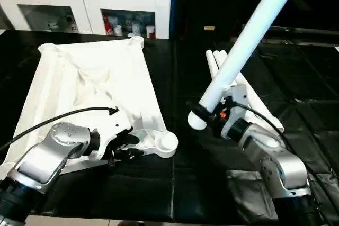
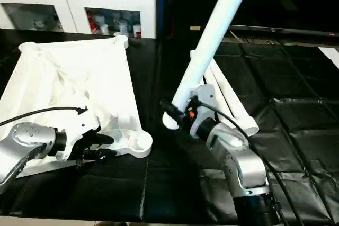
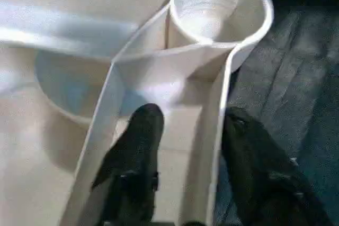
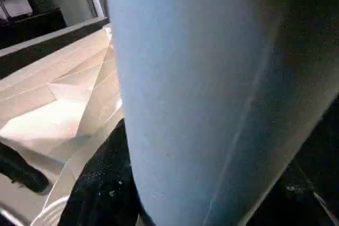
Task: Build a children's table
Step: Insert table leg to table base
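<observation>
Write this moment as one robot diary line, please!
left hand: straddling tabletop rim by corner socket | right hand: holding leg tilted up

I see the tabletop (image 1: 95, 86) lying underside up on the left of the desk (image 1: 175, 183), my left hand (image 1: 124, 148) at its near edge beside the corner socket (image 1: 167, 142). To its right my right hand (image 1: 212, 114) holds one leg (image 1: 249, 41) slanting upward; more legs (image 1: 254, 101) lie behind it. A cabinet (image 1: 85, 3) stands beyond.

One tabletop (image 1: 95, 83), four legs (image 1: 249, 35)
</observation>
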### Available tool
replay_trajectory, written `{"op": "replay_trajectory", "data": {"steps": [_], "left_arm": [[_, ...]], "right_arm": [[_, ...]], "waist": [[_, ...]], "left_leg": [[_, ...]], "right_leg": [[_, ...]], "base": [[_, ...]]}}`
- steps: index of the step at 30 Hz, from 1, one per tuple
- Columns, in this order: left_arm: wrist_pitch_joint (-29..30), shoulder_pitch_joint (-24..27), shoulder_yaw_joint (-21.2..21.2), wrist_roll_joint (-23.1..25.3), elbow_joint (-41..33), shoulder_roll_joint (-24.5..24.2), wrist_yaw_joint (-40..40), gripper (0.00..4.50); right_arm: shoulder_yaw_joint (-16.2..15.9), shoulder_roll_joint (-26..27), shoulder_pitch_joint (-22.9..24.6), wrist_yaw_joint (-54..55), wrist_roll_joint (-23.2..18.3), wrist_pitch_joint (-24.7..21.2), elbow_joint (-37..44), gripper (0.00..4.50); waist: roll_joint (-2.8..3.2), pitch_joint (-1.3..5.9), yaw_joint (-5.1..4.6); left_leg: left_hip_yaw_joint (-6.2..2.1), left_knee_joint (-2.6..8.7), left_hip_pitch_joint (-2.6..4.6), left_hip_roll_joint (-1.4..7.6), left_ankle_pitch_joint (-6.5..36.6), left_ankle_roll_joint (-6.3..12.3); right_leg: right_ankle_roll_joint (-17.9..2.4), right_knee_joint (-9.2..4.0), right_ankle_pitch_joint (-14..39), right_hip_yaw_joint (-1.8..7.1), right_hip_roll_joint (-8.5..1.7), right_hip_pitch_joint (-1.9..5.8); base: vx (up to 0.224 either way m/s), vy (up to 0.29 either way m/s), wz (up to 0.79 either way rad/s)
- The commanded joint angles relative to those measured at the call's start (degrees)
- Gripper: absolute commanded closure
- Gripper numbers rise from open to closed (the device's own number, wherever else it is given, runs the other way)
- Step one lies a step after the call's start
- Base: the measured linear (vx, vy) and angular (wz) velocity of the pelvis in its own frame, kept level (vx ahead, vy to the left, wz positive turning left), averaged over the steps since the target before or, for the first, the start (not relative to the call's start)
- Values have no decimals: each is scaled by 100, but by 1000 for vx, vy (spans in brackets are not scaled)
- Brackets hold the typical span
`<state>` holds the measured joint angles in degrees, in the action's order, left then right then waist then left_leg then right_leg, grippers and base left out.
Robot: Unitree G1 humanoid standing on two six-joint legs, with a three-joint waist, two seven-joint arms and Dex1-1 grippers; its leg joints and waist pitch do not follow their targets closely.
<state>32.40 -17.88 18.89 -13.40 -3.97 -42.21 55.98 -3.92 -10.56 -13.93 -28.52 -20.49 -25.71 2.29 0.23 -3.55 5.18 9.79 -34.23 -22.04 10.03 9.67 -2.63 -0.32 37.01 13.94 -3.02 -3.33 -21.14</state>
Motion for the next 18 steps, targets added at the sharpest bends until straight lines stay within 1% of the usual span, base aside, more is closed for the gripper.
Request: {"op": "replay_trajectory", "data": {"steps": [1, 2, 3, 6, 7, 8, 11, 13, 14, 17, 18], "left_arm": [[33, 59, -4, 30, -132, -29, 27, 298], [33, 59, -4, 30, -132, -29, 27, 314], [16, 77, 44, 78, -120, -48, 44, 323], [17, 116, 116, 204, -66, -64, 19, 328], [18, 115, 132, 251, -47, -71, 10, 335], [28, 107, 155, 300, -23, -77, -4, 362], [67, 67, 200, 403, 77, -91, -67, 374], [31, 65, 212, 473, 148, -86, -72, 404], [31, 65, 212, 473, 148, -86, -72, 404], [-83, 59, 142, 463, 199, -6, -87, 418], [-284, 41, 122, 454, 245, 36, -25, 425]], "right_arm": [[-8, 5, -3, 31, 10, 1, 221, 255], [-8, 5, -3, 31, 10, 1, 221, 255], [-6, 13, 0, 39, 9, -15, 237, 255], [-19, 11, 4, 38, 28, -38, 259, 255], [-22, 9, 1, 37, 27, -44, 262, 255], [-25, 5, -8, 34, 23, -48, 258, 255], [-44, -14, -36, 20, 26, -61, 250, 255], [-54, -16, -23, 14, 21, -83, 285, 255], [-54, -16, -23, 14, 21, -83, 285, 255], [-41, -14, 19, 17, 14, -101, 330, 255], [-41, -11, 31, 21, 15, -101, 337, 255]], "waist": [[103, 369, -13], [104, 367, -17], [86, 365, -20], [91, 365, -28], [87, 363, -28], [76, 364, -31], [82, 364, -26], [99, 358, -27], [96, 356, -28], [90, 351, -26], [98, 352, -28]], "left_leg": [[-124, 458, 143, 297, 1315, -312], [-123, 458, 142, 292, 1314, -307], [-119, 456, 147, 292, 1315, -297], [-122, 457, 142, 296, 1272, -288], [-119, 457, 152, 297, 1295, -285], [-116, 456, 151, 297, 1290, -283], [-115, 455, 160, 297, 1306, -289], [-120, 462, 158, 299, 1361, -313], [-122, 467, 158, 299, 1384, -321], [-123, 466, 159, 296, 1454, -324], [-125, 467, 156, 296, 1454, -328]], "right_leg": [[-1136, -454, 494, 309, -460, 144], [-1134, -455, 492, 309, -457, 143], [-1123, -461, 527, 311, -460, 144], [-1073, -461, 563, 315, -461, 146], [-1066, -469, 594, 317, -460, 137], [-1066, -468, 594, 318, -459, 139], [-1066, -474, 637, 320, -461, 129], [-1060, -478, 690, 320, -462, 126], [-1058, -480, 708, 318, -460, 127], [-1043, -497, 861, 324, -473, 126], [-1041, -496, 869, 324, -471, 126]], "base": [[0, 0, 0], [0, 0, 0], [0, 0, 0], [0, 0, 0], [0, 0, 0], [0, 0, 0], [0, 0, 0], [0, 0, 0], [0, 0, 0], [0, 0, 0], [0, 0, 0]]}}
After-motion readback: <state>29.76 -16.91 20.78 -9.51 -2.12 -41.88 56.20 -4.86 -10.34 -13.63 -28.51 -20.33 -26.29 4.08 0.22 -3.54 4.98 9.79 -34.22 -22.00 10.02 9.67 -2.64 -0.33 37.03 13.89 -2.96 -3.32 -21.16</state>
